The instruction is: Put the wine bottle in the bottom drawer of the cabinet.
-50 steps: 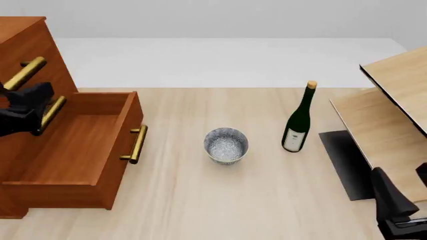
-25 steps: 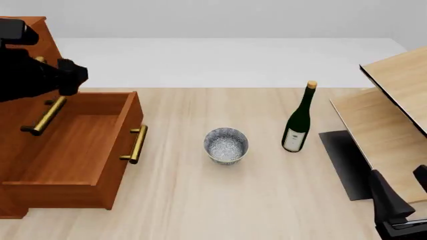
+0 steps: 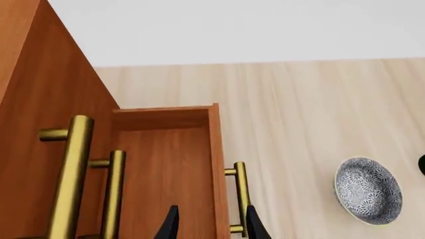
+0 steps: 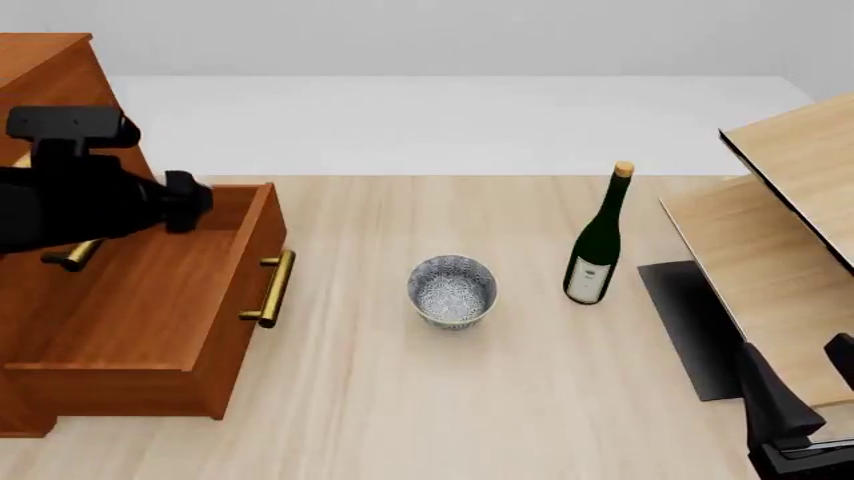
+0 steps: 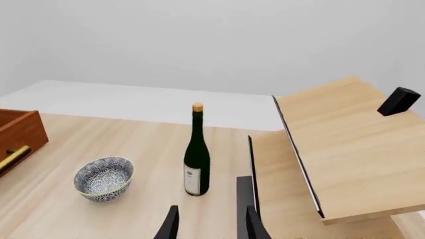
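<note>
Upright on the table (image 4: 400, 400), the wine bottle (image 4: 595, 248) stands just right of a patterned bowl (image 4: 453, 290) and well apart from the cabinet (image 4: 54, 80), whose bottom drawer (image 4: 147, 310) is pulled out and holds nothing. Above that drawer's back end hangs the left gripper (image 3: 208, 226), fingers parted and gripping nothing. Near the pale slanted-panel furniture (image 4: 787, 230) at the table's near right, the right gripper (image 5: 208, 224) also has its fingers apart, empty, facing the bottle.

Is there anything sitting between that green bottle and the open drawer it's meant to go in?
Yes. A patterned bowl stands on the table roughly midway between the wine bottle and the open bottom drawer. The left arm's gripper also hangs over the drawer's far end.
</note>
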